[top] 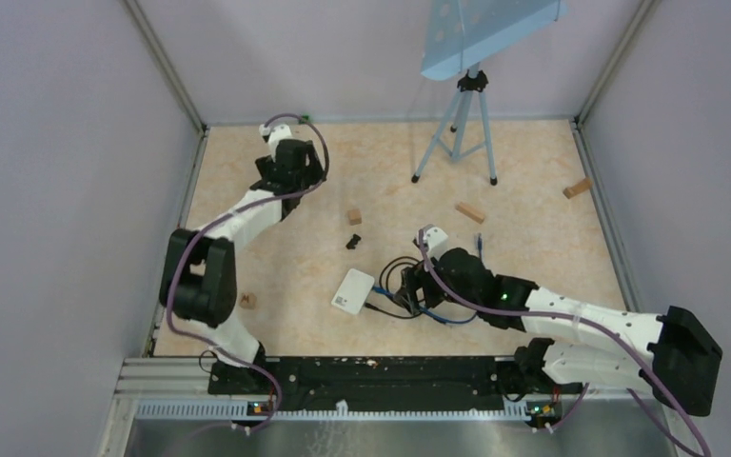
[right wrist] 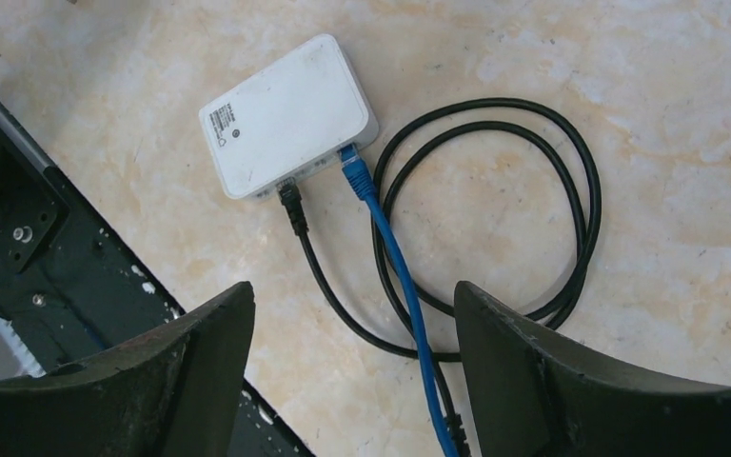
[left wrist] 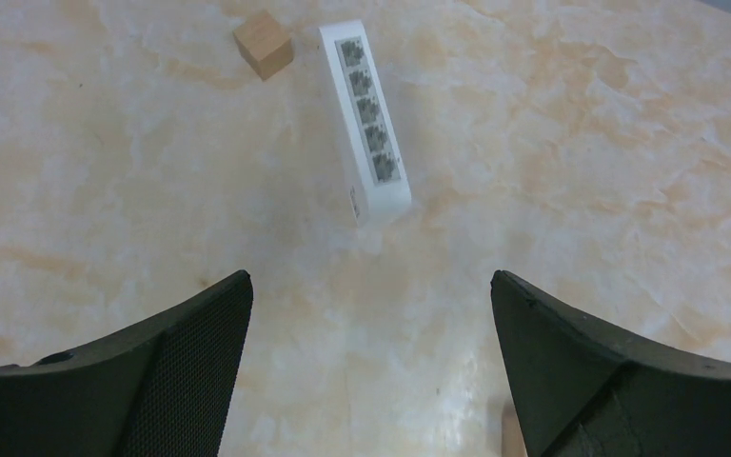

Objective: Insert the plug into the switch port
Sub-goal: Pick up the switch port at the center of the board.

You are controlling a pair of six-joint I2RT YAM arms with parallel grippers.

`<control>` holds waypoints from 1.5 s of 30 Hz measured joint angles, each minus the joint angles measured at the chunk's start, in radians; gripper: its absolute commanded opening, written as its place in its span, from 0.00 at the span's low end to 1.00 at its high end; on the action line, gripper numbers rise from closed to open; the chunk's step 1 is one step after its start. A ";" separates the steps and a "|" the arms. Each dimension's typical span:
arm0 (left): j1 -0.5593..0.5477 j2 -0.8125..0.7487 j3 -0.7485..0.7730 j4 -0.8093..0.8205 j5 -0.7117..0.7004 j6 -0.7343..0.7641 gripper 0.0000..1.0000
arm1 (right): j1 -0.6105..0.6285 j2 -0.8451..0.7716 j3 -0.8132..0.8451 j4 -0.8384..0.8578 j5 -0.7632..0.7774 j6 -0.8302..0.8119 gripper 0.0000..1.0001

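The right gripper (right wrist: 353, 290) hangs released over the near middle of the table (top: 533, 238), its fingers spread wide with nothing between them. Just ahead of it lies the white switch box (right wrist: 286, 114), flat and label side up. One corner is close to the black rail (right wrist: 57, 276) that runs along the table's near edge, so there is little room on that side. A blue plug (right wrist: 353, 173) sits in the box's port edge. A black plug (right wrist: 291, 202) meets the same edge just beside it; whether that one is fully seated cannot be told. The blue cable (right wrist: 400, 276) runs back between the fingers. The black cable (right wrist: 552, 219) coils in a wide loop to the right of the box and takes up the surface there.

The left gripper (left wrist: 369, 281) is released too, fingers wide apart above bare tabletop near the far left corner. Ahead of it stands a five-port switch (left wrist: 366, 124), ports facing up and unoccupied. A wooden cube (left wrist: 264, 44) lies just beside its far end, and open surface lies on both long sides. This switch cannot be made out from overhead.

Walls (top: 57, 190) close the table on the left, far and right sides. A tripod (top: 460, 133) stands near the far edge. Wooden blocks (top: 469, 211) and a small black piece (top: 353, 242) dot the middle ground between the arms.
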State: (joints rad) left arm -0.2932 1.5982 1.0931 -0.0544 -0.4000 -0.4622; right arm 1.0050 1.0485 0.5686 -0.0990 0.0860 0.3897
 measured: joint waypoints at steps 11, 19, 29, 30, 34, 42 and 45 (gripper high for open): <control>0.039 0.442 0.377 -0.009 -0.026 0.039 0.96 | 0.000 -0.138 -0.064 -0.042 0.020 0.022 0.73; 0.043 0.552 0.470 -0.034 -0.078 0.080 0.60 | 0.000 -0.137 -0.064 -0.070 0.024 0.005 0.58; 0.042 0.517 0.397 -0.034 -0.077 0.117 0.01 | 0.000 -0.143 -0.064 -0.081 0.009 0.000 0.56; 0.038 0.496 0.376 -0.042 -0.072 0.118 0.00 | 0.000 -0.148 -0.064 -0.086 0.010 0.000 0.58; 0.007 0.343 0.240 -0.059 -0.072 0.133 0.00 | 0.000 -0.212 -0.064 -0.097 0.020 0.008 0.60; -0.244 -0.228 -0.058 0.051 0.159 0.215 0.00 | 0.000 -0.384 -0.065 -0.108 0.087 0.026 0.63; -0.272 -0.435 -0.170 0.128 0.367 0.200 0.00 | 0.000 -0.469 -0.074 -0.109 0.121 0.031 0.64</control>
State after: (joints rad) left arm -0.5652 1.1637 0.9230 0.0734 -0.0330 -0.2626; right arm 1.0050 0.5797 0.4950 -0.2077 0.2073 0.4206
